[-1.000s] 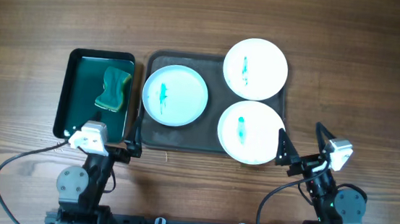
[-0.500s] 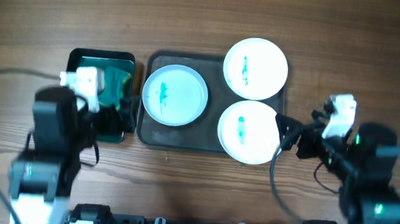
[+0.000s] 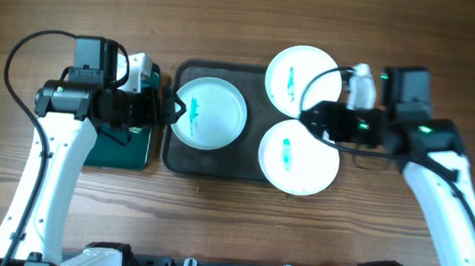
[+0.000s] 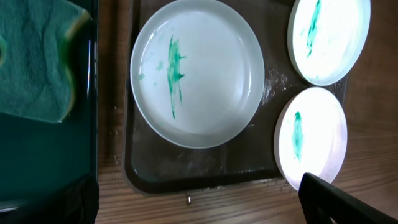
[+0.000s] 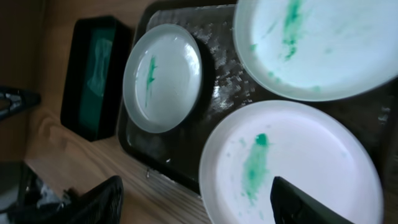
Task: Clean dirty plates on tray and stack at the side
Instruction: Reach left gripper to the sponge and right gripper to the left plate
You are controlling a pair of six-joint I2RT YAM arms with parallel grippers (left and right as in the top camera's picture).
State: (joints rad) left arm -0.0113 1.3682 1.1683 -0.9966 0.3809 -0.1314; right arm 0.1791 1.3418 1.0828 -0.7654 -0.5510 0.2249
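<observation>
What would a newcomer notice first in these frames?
Three white plates with teal smears on the dark grey tray: the left plate inside it, the upper right plate and lower right plate overhanging its rim. The left gripper and right gripper hover at opposite ends, jaws apart.

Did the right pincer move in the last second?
Yes. The right pincer moved from beside the tray, at its near right corner, to above it between the two right-hand plates.
</observation>
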